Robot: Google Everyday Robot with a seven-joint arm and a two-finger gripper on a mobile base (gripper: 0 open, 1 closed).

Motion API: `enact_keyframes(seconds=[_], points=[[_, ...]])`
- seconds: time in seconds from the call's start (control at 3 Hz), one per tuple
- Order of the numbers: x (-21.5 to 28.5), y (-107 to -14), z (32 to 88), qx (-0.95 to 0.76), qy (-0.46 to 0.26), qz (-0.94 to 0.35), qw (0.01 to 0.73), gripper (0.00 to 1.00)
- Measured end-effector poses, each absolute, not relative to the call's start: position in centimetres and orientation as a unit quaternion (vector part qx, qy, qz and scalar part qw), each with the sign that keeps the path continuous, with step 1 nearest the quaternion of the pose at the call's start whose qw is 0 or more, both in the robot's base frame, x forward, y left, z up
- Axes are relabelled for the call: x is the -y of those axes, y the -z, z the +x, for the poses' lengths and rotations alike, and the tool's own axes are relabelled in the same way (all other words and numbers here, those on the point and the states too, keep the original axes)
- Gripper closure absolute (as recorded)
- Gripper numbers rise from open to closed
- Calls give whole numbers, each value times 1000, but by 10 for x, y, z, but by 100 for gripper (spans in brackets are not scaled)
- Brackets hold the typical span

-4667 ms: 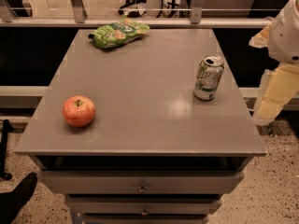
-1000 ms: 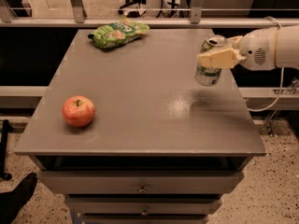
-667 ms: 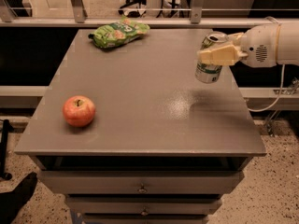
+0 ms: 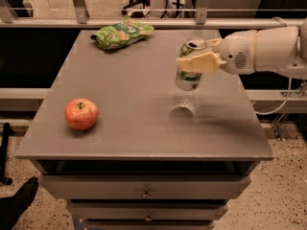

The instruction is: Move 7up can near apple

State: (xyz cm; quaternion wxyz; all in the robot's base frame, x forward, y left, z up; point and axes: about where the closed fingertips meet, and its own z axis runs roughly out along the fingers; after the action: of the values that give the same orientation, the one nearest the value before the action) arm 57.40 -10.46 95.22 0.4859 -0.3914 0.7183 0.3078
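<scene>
No legible txt on 7up can (image 4: 187, 79) in claw (image 4: 194, 52).

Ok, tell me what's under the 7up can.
The end effector holds the 7up can by its upper half. Below it only bare grey table shows, with a dark patch. Its base hangs clear of the table.

Cream-fingered pincer (image 4: 193, 52), upper right, on a rounded white arm (image 4: 273, 49).
</scene>
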Motion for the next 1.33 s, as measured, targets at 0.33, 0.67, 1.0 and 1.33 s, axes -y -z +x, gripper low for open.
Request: enact_keyframes(seconds=[0.33,0.67,1.0,1.33], points=[[52,-950,563,-693,-340,-414,483,100],[-6,-933,549,-664,-369,-442,477,100],[-33,-913,541,-652,-386,-451,472,100],[-58,-900,537,-642,-398,-461,466,83]])
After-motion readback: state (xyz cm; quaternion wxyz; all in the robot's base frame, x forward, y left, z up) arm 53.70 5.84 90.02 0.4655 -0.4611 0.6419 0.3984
